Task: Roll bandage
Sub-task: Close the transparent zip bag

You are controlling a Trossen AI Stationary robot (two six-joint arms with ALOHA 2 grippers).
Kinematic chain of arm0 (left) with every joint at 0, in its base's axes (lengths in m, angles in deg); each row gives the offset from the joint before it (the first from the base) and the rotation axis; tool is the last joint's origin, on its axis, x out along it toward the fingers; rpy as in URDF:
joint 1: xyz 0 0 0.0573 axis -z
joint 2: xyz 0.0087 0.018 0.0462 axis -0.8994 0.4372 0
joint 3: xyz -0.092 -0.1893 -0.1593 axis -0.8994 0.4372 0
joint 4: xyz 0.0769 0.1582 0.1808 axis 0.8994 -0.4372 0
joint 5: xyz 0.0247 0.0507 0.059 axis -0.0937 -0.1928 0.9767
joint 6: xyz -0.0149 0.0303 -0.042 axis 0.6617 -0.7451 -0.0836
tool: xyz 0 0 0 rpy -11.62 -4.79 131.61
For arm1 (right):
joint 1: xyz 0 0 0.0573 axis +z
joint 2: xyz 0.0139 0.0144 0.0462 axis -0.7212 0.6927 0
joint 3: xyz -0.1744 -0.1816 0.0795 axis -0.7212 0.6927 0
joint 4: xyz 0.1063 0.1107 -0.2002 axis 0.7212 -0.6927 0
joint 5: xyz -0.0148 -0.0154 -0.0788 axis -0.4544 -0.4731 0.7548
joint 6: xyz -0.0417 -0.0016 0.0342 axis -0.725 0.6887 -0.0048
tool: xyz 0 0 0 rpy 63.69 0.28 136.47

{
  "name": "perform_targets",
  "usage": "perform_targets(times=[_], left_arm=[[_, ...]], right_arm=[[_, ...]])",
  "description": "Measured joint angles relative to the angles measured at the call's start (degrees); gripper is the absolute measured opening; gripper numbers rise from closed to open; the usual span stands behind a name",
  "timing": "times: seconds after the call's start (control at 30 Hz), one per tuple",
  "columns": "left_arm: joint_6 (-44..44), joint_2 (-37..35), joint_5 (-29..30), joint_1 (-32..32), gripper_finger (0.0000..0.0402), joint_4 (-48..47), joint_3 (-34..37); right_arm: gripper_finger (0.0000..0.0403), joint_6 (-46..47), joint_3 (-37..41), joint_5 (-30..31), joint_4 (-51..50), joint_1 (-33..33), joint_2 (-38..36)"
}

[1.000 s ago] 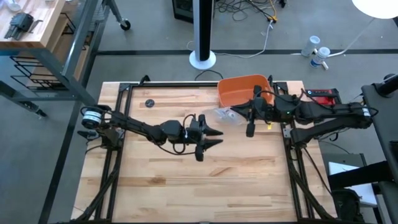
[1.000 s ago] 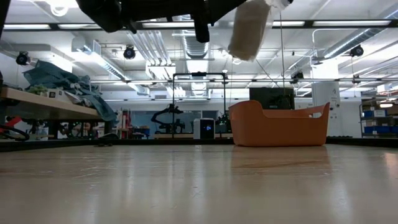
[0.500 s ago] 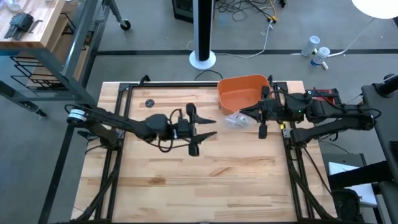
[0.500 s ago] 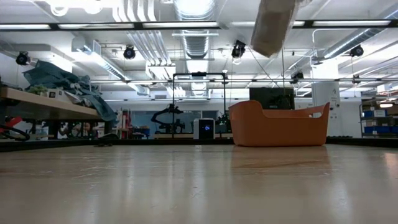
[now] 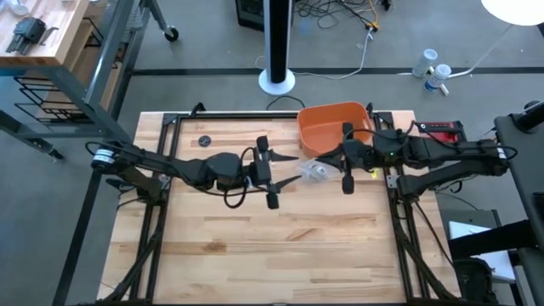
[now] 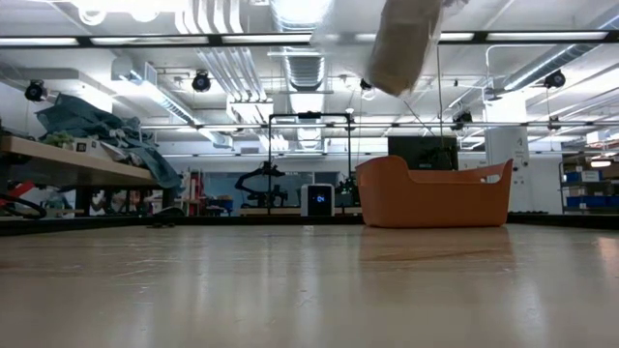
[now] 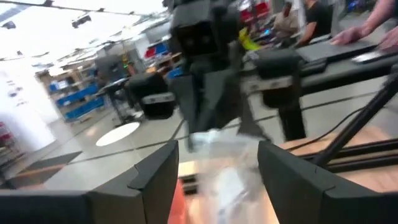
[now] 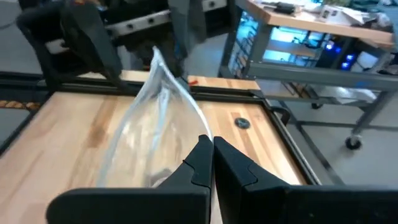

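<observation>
1. Nearest the low view, the front stretch of the bench (image 5: 280, 246) carries nothing of the task; no strip is laid out there and no rolling has begun.
2. Mid-bench, the left gripper (image 5: 293, 170) is released, its fingers spread wide and holding nothing. In its wrist view the clear plastic wrapper (image 7: 224, 177) sits just ahead, in line with the gap between them.
3. Just beyond it, the right gripper (image 5: 330, 161) is clenched on an edge of the clear plastic wrapper (image 8: 158, 112), which hangs from its tips above the bench.
4. The bandage (image 6: 401, 43) shows in the low view as an off-white bundle hanging well clear of the bench, apparently inside that wrapper. I cannot tell whether it is loose in there or caught by the grip.
5. At the far edge stands the orange tub (image 5: 334, 126), near the right gripper; its contents cannot be made out.
6. Judgement: the task is at its very start. The bandage has to come out of the wrapper, be spread on the bench, and then be wound up; none of this is done.
</observation>
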Motion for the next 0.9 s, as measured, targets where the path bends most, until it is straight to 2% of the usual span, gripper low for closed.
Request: perform_targets(times=[0.23, 0.43, 0.53, 0.63, 0.67, 0.77, 0.9], left_arm=[[1.18, 0.02, 0.37, -0.02, 0.0196, -3.10, -0.12], [3.25, 1.87, -1.03, -0.07, 0.0168, -3.34, -0.03], [1.72, 2.73, -1.04, 0.05, 0.0122, -1.42, 0.00], [-0.98, 2.78, -0.99, 0.48, 0.0034, -1.14, 0.00], [-1.10, 2.78, -0.99, 0.48, 0.0018, -1.23, 0.00], [-1.10, 2.78, -0.98, 0.70, 0.0013, -1.65, 0.02], [0.64, 2.67, -1.01, 1.04, 0.0003, -4.96, 0.02]], right_arm=[[0.0000, 0.00, -0.91, -0.91, 0.14, 0.00, 2.31], [0.0000, 0.04, -1.01, -5.55, 4.43, 0.01, 3.79], [0.0000, 0.02, -0.99, -5.54, 4.65, 0.00, 4.64], [0.0000, 0.03, -0.99, -5.56, 4.62, 0.00, 5.48], [0.0000, 0.02, -0.99, -5.54, 4.53, 0.01, 5.62], [0.0010, -0.44, -0.98, -5.33, 4.47, 0.02, 5.90], [0.0043, -2.01, -0.96, -5.08, 3.14, 0.02, 5.06]])
